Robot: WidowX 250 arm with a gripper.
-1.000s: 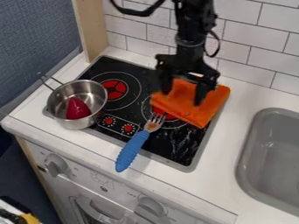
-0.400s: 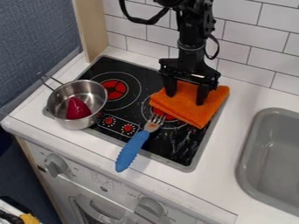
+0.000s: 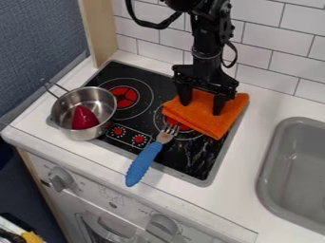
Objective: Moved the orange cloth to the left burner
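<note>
Cloth [image 3: 208, 119] looks soft and light, so we'd pinch its middle, beyond the fork [image 3: 145, 160], with our open hand [image 3: 202, 107].

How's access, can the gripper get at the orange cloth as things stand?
Probably yes. The gripper is down at the orange cloth, fingers apart, nothing else lying on it; the fork sits off to the side.

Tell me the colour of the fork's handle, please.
The fork's handle is blue, seen best in the camera view.
</note>
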